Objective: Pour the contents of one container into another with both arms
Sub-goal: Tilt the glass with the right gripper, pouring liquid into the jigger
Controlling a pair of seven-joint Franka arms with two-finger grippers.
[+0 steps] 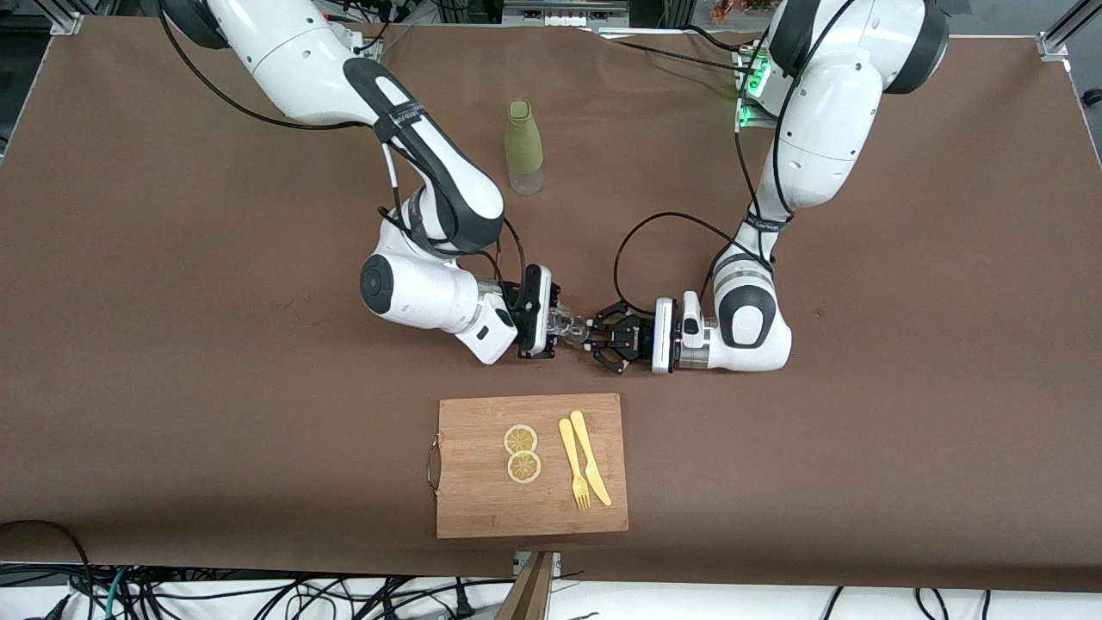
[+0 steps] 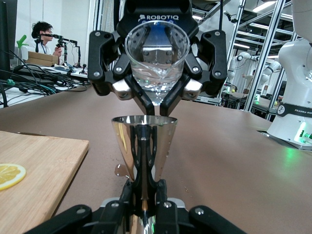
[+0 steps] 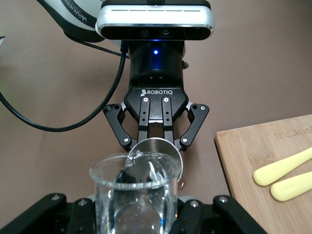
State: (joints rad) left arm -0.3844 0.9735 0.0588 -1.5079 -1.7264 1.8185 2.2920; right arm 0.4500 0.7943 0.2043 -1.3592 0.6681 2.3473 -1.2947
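Right gripper (image 1: 558, 325) closed on a clear glass (image 1: 568, 325), tilted so the rim tips toward the left gripper (image 1: 600, 336); clear liquid visible in the glass in both wrist views, running from its lip. Left gripper closed on the narrow waist of a steel jigger (image 2: 144, 146), held upright, upper cone just under the lip of the glass. Seen from the left wrist: glass (image 2: 157, 58) clamped between the right gripper's fingers (image 2: 119, 90), spout of liquid meeting the jigger's open mouth. Seen from the right wrist: glass (image 3: 134, 190) in the foreground, jigger (image 3: 161, 151) rim partly covered by it, left gripper's fingers (image 3: 127, 141) drawn in on the jigger. Both grippers meeting over the middle of the brown table (image 1: 172, 344), low above its surface, left wrist turned nearly level, right wrist tilted down, the two facing each other; right arm (image 1: 413, 172) reaching in from its base at the top of the front view, left arm (image 1: 809, 155) likewise from its own end. Green bottle (image 1: 524, 146) upright on the table, farther from the front camera than the grippers, uncapped, clear at the base. Wooden cutting board (image 1: 531, 465) on the table nearer to the front camera than the grippers, metal handle on the edge toward the right arm's end. On the board: two lemon slices (image 1: 522, 453) touching each other, a yellow fork (image 1: 573, 463) and yellow knife (image 1: 590, 456) side by side, toward the left arm's end of the board.
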